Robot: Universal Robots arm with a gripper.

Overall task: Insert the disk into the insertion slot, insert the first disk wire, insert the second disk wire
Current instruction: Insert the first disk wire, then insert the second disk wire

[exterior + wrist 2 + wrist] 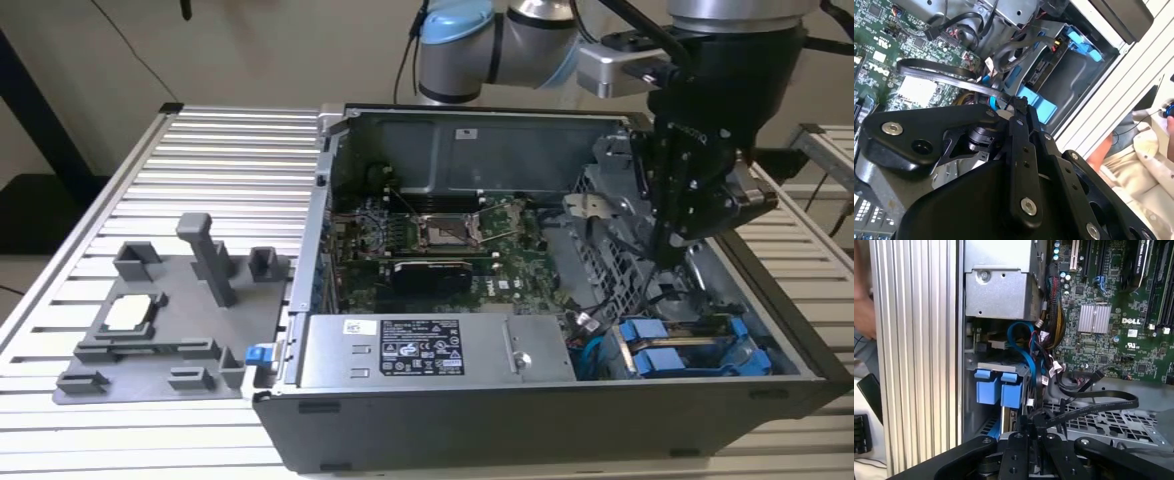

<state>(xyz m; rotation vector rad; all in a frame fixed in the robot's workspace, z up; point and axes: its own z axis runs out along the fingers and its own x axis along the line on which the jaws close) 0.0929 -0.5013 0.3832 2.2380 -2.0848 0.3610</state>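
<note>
While the pincer (1032,427) clenches a black wire (1104,407), the disk (721,362) lies lengthwise, tabs toward the exterior view's left.

Black cables (1094,405) sprawl over the perforated cage (1124,425), blocking passage.

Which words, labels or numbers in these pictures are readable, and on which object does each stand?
Black label on the grey metal box: print too small to read.
White sticker beside it: too small to read.
White logo on the green motherboard: a maker's mark; surrounding small print blurred.
</note>
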